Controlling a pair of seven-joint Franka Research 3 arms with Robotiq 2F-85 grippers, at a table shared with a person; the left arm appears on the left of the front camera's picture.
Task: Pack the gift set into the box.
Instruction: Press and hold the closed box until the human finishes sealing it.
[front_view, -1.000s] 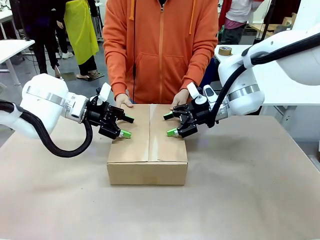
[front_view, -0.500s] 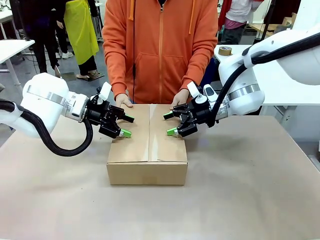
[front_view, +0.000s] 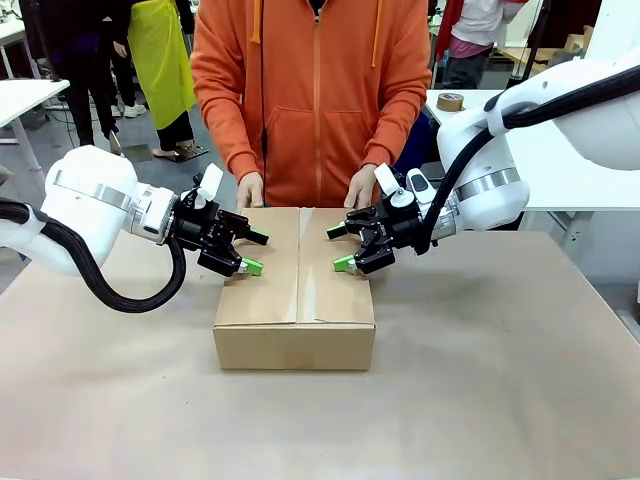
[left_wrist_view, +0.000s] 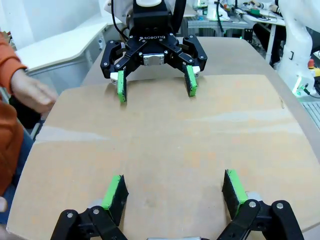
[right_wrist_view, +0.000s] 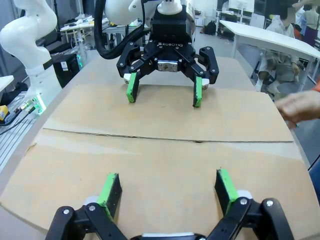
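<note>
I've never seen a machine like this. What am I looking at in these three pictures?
Two white robot arms share a table with a person in an orange hoodie. One picture is taken from the robot's side, facing the person; the other two come from cameras on the arms' wrists.

On the table sits a large brown cardboard carton, its top flaps folded down. The left gripper and right gripper are at the flaps, jaws spread wide, gripping nothing. The person's hands are by the carton's far edge. What is inside can't be seen.
</note>
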